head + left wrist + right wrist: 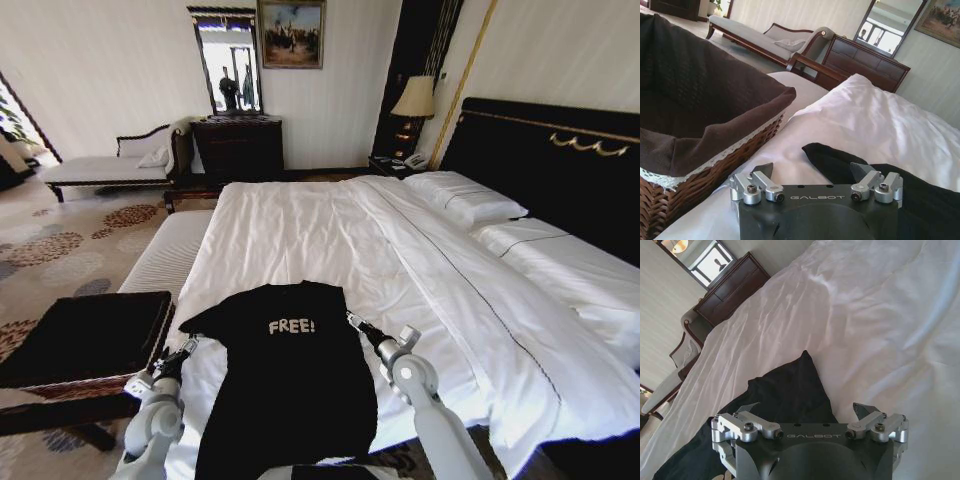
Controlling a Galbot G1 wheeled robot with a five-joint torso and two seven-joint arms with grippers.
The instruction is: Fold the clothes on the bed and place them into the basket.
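Note:
The clothes are one black T-shirt with white "FREE!" lettering, spread flat on the bed near its front edge. My left gripper hovers open at the shirt's left sleeve, between that sleeve and the basket. My right gripper hovers open at the right sleeve. In the wrist views the left gripper and the right gripper both hold nothing. The wicker basket, lined in dark fabric, stands close by the bed's left side, its woven wall right next to my left gripper.
White pillows and a tall black headboard are at the right. A striped bench lies along the bed beyond the basket. A chaise longue, a dark dresser and a bedside lamp line the far wall.

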